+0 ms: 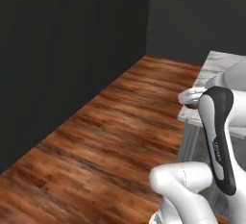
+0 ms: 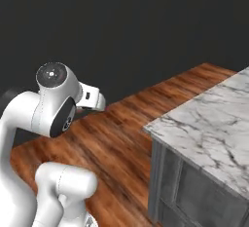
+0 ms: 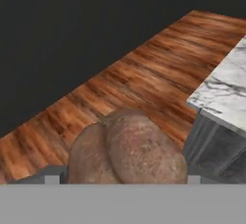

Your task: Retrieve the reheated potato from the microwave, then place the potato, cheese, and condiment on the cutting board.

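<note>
Arm (image 2: 29,123) folded upright, pincer (image 3: 122,180) jaws wide round potato (image 3: 127,146)

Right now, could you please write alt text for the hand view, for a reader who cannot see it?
A large brown potato sits close to the camera at the bottom, held between the jaws. Behind it, a reddish wooden floor runs along a dark wall, and the corner of a marble-topped counter stands at the right.

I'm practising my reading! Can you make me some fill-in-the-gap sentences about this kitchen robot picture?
1. In the hand view, the fingers are holding a brown ____.
2. The floor is made of ____ planks.
3. The top of the counter looks like white ____ with grey veins.
4. The wall behind the floor is very ____.

Missing words: potato; wooden; marble; dark
</note>
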### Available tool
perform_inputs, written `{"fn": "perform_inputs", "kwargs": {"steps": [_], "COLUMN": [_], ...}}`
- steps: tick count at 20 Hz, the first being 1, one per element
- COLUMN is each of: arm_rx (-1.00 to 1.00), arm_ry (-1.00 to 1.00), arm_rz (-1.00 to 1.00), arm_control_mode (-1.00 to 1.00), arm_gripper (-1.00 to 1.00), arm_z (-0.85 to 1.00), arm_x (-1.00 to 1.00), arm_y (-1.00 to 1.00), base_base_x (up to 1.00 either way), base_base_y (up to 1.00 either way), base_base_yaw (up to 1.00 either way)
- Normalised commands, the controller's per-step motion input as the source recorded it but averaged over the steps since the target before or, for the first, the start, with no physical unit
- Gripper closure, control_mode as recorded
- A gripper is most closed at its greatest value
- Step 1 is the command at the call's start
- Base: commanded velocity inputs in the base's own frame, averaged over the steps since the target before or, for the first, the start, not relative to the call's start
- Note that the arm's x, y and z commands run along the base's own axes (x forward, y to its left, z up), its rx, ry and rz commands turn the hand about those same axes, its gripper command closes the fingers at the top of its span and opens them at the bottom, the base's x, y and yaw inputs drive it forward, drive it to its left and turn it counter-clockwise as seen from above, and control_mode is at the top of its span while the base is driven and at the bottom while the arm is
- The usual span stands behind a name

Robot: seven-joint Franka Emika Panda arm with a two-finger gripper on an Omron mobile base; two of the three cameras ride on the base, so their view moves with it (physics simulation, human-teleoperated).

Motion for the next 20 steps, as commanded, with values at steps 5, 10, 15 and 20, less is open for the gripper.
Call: {"fn": "perform_inputs", "kwargs": {"steps": [5, 10, 15, 20], "arm_rx": [0.00, 0.00, 0.00, 0.00], "arm_ry": [0.00, 0.00, 0.00, 0.00], "arm_rz": [0.00, 0.00, 0.00, 0.00], "arm_control_mode": [1.00, 1.00, 1.00, 1.00], "arm_gripper": [1.00, 1.00, 1.00, 1.00], "arm_z": [0.00, 0.00, 0.00, 0.00], "arm_x": [0.00, 0.00, 0.00, 0.00], "arm_y": [0.00, 0.00, 0.00, 0.00], "base_base_x": [0.23, 0.24, 0.25, 0.48], "base_base_y": [0.11, 0.14, 0.06, -0.12], "base_base_yaw": [-0.77, -0.69, -0.43, -0.36]}}
